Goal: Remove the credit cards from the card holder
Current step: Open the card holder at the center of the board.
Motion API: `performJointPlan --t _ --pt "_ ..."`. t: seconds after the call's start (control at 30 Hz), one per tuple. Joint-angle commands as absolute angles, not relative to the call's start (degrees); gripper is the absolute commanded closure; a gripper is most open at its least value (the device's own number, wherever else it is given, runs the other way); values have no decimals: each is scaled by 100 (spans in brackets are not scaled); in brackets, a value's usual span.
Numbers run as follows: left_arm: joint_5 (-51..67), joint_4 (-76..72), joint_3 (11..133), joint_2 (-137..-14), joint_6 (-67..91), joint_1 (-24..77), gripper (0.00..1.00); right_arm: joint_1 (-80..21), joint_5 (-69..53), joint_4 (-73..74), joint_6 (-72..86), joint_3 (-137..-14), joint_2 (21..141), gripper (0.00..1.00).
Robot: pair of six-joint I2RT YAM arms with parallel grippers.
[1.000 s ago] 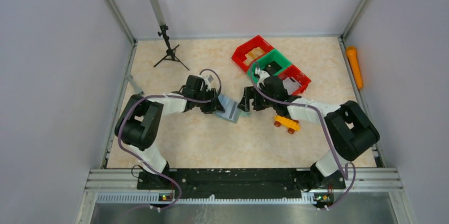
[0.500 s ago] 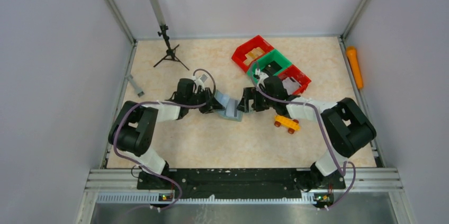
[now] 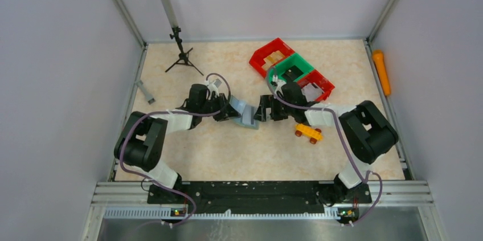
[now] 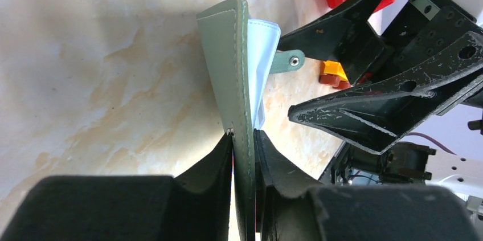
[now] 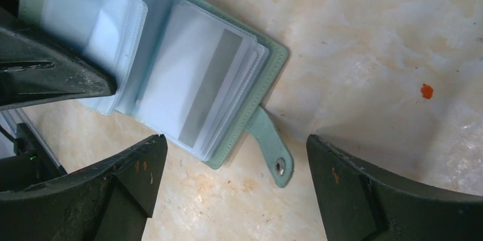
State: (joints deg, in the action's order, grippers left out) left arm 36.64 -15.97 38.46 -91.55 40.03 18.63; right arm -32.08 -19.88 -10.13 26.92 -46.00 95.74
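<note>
Over the worktop (image 3: 228, 150) the left gripper (image 4: 244, 138) pinches one cover of the open card holder (image 5: 267, 76); the right gripper (image 5: 236, 155), spread wide, must next nip one of the sleeved credit cards (image 5: 199, 93).

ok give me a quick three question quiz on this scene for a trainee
1. True or false: the right gripper is shut on the card holder.
2. The left gripper is: A open and empty; B shut on the card holder's cover; C out of view.
3. Is the card holder open or folded shut?
Key: 1 false, its jaws stand wide open. 2 B. 3 open, with a striped credit card showing inside.
</note>
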Motion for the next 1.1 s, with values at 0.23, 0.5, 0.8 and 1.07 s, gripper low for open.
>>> performJointPlan --t 0.23,0.5,0.8,1.07 --pt "4002 -2231 3846 -9004 4100 1837 79 -3165 -2009 -910 2740 -4918 9755 10" --pt "3691 -1574 4109 -9217 3844 1841 77 -3167 -1258 260 2317 -5384 10000 49" --pt "2111 260 4698 -9271 3199 1968 68 -3170 -1345 76 2228 -5236 9653 100" --pt "831 852 4897 -8927 2899 2363 25 -3173 -1845 -461 2189 -4964 9208 100"
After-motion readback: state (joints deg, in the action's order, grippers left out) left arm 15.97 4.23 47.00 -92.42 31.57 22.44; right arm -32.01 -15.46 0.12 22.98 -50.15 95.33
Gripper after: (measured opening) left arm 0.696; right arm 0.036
